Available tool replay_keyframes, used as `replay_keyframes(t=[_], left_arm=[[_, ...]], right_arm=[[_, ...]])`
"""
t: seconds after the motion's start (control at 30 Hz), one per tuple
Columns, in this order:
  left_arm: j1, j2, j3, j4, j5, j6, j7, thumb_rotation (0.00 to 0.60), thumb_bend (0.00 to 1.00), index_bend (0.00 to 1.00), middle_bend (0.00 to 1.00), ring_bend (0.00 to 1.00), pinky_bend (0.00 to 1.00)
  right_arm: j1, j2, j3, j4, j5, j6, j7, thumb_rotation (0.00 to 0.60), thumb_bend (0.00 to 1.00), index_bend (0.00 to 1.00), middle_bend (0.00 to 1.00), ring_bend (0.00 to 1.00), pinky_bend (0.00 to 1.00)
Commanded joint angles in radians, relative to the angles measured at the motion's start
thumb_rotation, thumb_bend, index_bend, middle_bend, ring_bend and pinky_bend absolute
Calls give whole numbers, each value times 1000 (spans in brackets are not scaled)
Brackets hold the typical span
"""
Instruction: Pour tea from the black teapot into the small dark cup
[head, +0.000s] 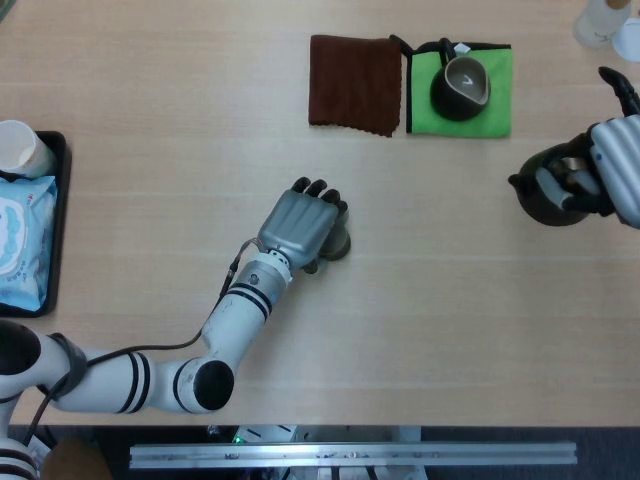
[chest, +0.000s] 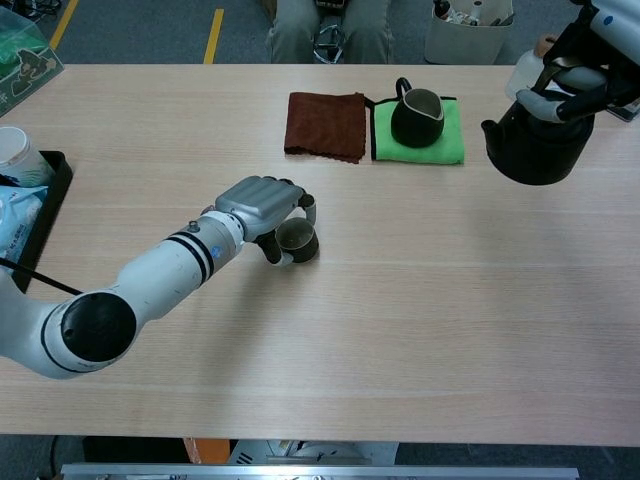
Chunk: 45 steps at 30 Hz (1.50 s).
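Pitcher (chest: 415, 117) on green cloth (chest: 447, 135)

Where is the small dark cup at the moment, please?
The small dark cup stands near the table's middle, gripped by the left hand, below the brown cloth.

A pale wood-grain worktop (chest: 420, 330) fills both views, evenly lit with only soft shadows. Beyond its far edge in the chest view lies a grey floor (chest: 150, 30) marked with a yellow line (chest: 211, 36). A seated person's legs (chest: 325, 28) show there, with a light bin (chest: 468, 30) just beside. A metal rail (head: 350, 455) runs along the near edge.
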<state>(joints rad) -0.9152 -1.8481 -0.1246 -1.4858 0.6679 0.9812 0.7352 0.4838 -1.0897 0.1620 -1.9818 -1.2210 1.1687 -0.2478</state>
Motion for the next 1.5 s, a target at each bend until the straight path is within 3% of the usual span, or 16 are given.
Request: replay_keyframes(t=[0.03,0.97,1.3,1.5], left_arm=[[-4,-10,0,19,-4,5,7,600,297,501,215,132,128],[4,-23,14,58,26,19,20,600,297,385,186,120,128],[4,-23,7,53,0,14,33,600,297,296,158,99,128],[1,-14,5,37,-18,19,52,600,296,162,106,49,128]], right_arm=[[-2,2,-1,1,-1,1,3,529,327,1000,963,938,0],[-10,8,-3,1,-9,4,13,530,328,1000,963,938,0],[-18,19,-5,-10,-14,8,19,530,327,1000,963,938,0],[-21,21,-5,-11,-18,10,22,531,328,1000,963,938,0]])
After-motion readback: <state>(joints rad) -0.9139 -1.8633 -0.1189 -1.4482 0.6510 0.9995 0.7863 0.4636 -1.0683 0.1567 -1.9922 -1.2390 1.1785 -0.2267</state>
